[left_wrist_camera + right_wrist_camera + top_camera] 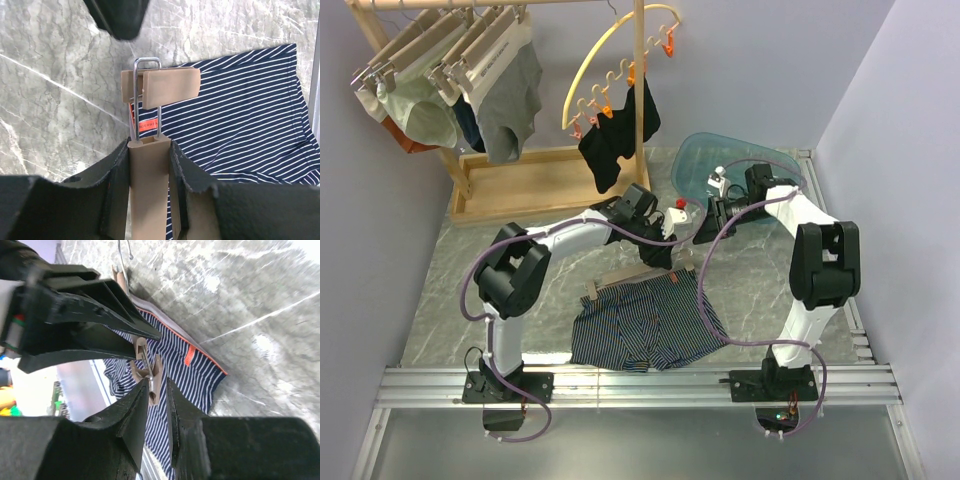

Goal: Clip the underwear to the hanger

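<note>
You have the underwear (650, 322) flat on the table (470, 290), near the middle, with the hanger (148, 200) lying along its far waistband. Your left gripper (149, 150) is clenched on the bar's end. Your right gripper (156, 396) hovers just short of the clip (165, 86), holding nothing. No clip visibly bites cloth yet. The blue tub (692, 172) sits at the back, just right of centre, see-through.

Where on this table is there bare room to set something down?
The widest bare marble tabletop lies between the underwear and the right arm. A narrower strip runs left of the left arm. The middle is crowded: left gripper and right gripper meet over the hanger, the blue tray just behind.
</note>
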